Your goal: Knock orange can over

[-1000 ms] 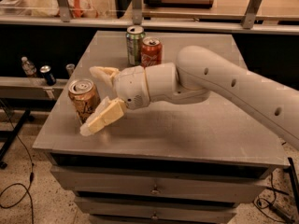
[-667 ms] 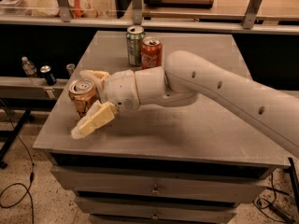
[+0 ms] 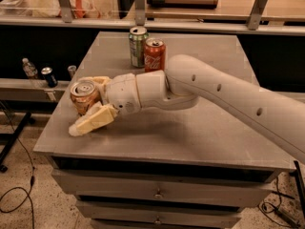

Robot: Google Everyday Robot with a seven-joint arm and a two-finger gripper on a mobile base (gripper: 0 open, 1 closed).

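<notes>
Near the table's (image 3: 190, 142) left edge we find the orange can (image 3: 85, 97) standing upright, silver top in view, contents not visible. Against the frame 0.7 s ago, we record the arm reaching further left and the can in much the same spot. The gripper (image 3: 80, 106) is spread wide astride the orange can, near finger (image 3: 95, 119) low against it and far finger (image 3: 99, 80) behind it, clamping nothing, while the red can (image 3: 155, 55) and green can (image 3: 137, 46) stand upright side by side at the far edge.
</notes>
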